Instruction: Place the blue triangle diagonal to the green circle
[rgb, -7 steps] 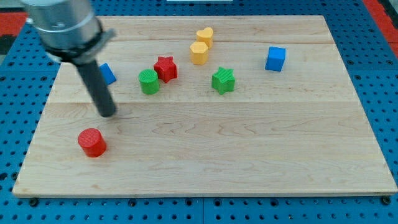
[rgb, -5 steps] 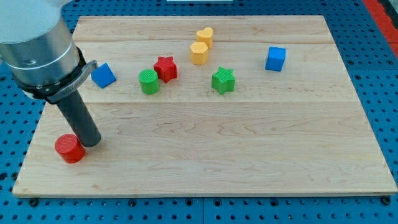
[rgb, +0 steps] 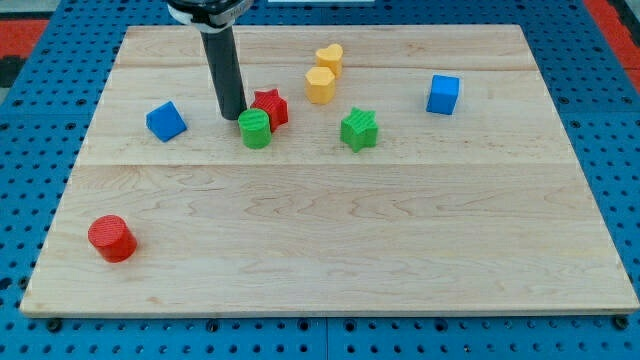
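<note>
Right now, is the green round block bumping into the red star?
Touching. The camera view shows the green round block pressed against the red star with no board visible between them. My tip sits just at the view's left of both.

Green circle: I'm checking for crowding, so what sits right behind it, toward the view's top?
Behind the green circle sits the red star, close against it, its lower left partly hidden. My tip stands at the circle's upper left. Whether they touch cannot be told.
</note>
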